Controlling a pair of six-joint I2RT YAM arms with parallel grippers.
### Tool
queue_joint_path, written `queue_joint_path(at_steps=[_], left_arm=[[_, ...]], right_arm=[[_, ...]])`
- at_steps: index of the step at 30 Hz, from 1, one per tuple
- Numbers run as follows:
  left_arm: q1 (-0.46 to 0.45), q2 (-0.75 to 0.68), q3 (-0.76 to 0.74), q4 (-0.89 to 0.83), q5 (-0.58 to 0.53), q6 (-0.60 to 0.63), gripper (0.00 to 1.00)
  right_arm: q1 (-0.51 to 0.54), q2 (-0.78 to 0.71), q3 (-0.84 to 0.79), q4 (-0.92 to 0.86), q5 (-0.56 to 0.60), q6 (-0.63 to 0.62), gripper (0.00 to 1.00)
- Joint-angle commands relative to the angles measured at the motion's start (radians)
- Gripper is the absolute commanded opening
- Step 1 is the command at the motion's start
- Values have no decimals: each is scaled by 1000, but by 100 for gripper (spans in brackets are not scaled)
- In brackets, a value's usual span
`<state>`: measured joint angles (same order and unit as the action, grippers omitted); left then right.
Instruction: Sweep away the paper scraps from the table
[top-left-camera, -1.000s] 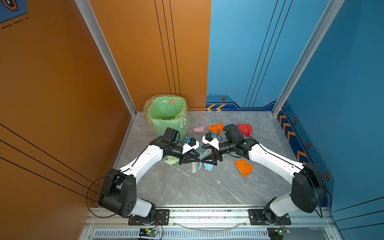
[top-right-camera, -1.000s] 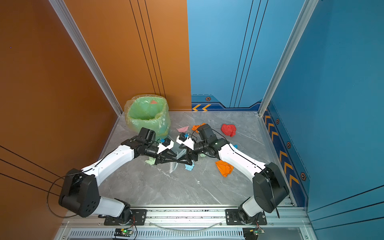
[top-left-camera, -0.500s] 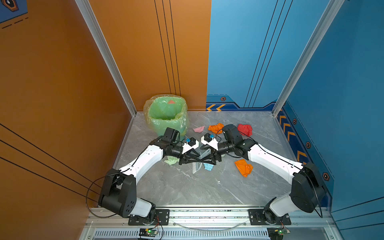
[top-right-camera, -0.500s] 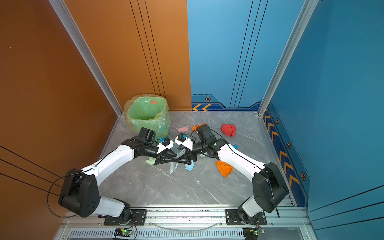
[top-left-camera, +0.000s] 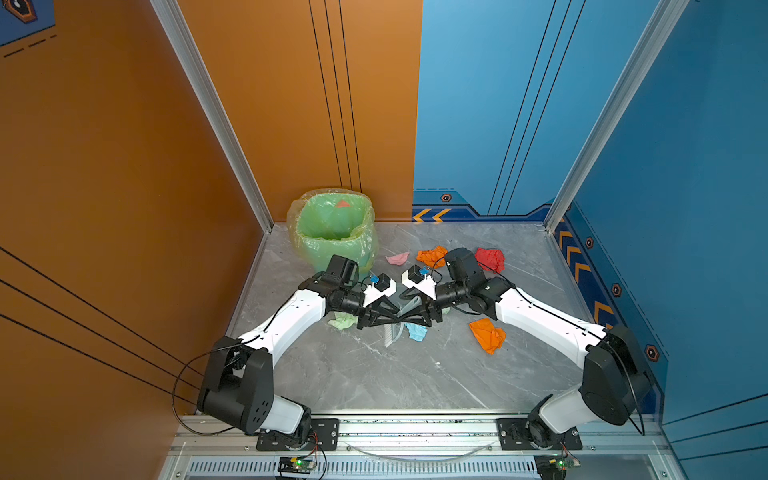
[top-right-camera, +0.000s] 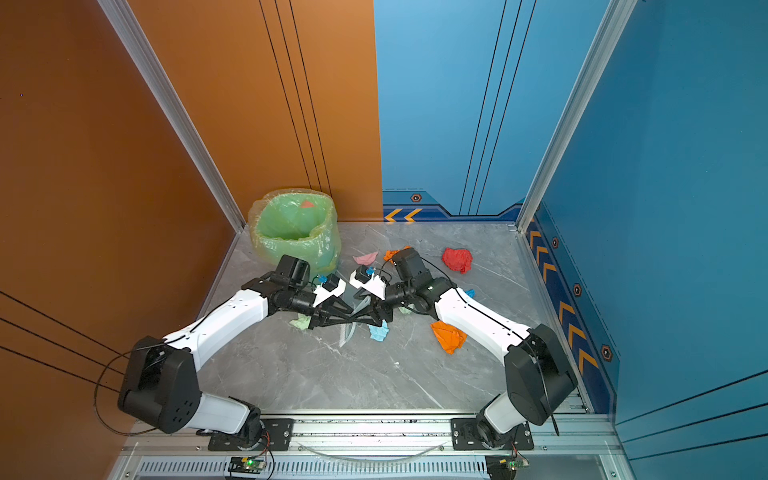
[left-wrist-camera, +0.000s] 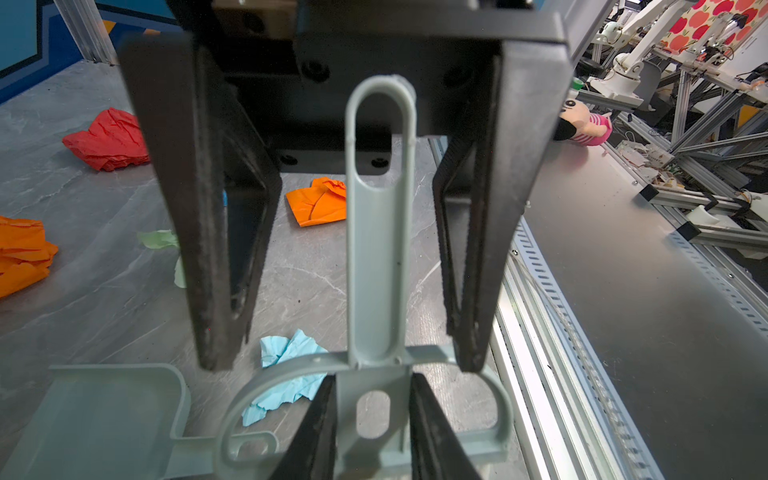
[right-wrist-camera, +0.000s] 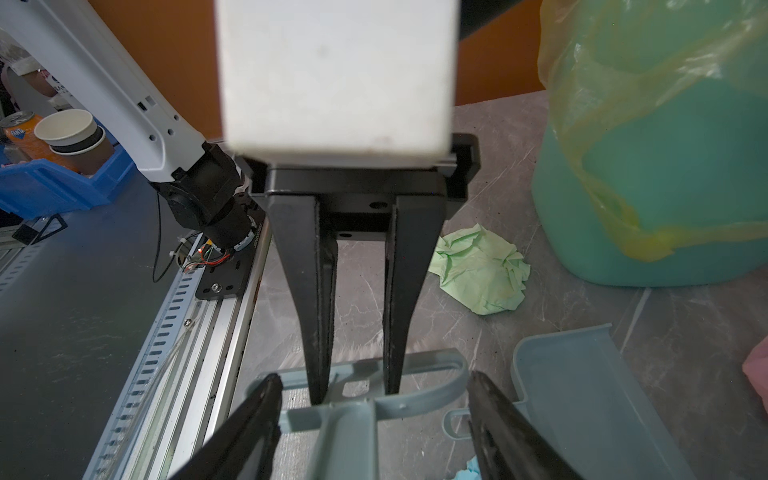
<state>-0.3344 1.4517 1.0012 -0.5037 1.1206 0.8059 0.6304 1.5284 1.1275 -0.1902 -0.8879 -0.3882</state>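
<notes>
Left gripper (left-wrist-camera: 372, 399): pressed together on the brush (left-wrist-camera: 380, 257), pinching the flat plate at the base of its handle. Right gripper (right-wrist-camera: 372, 386): spread, one finger either side of the handle, clear gap on both sides in both wrist views, no contact visible. Looks like a handover, brush going left to right, right-hand grip not yet made. Brush over the table (top-left-camera: 374, 374), bristles down in a top view; touching the surface or not, can't tell. Dustpan (left-wrist-camera: 104, 415) flat on the table just beside the brush, empty, unheld.

Paper scraps, outward from the grippers:
- light blue (top-left-camera: 416, 331) just beside the bristles
- pale green (top-left-camera: 343, 321) beside the left wrist
- orange (top-left-camera: 487, 334) near the right forearm
- pink (top-left-camera: 397, 258), second orange (top-left-camera: 432, 255) and red (top-left-camera: 490, 259) farther back toward the wall
- small bright blue bit (top-right-camera: 470, 293) by the right arm

All loose on the table, none in the dustpan. One reddish scrap (top-left-camera: 343, 203) inside the bin (top-left-camera: 324, 249), back left corner.

Progress: early. At most one scrap binned, at least six left on the table. Remaining: finish the handover, take up the dustpan, sweep, tip into the bin.
</notes>
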Motion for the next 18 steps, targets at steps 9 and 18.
queue_joint_path(at_steps=[9, 18], left_arm=[[1, 13, -4, 1, 72, 10, 28], [1, 9, -4, 1, 74, 10, 27]], right_arm=[[16, 21, 53, -36, -14, -28, 62], [25, 32, 72, -84, -5, -53, 57]])
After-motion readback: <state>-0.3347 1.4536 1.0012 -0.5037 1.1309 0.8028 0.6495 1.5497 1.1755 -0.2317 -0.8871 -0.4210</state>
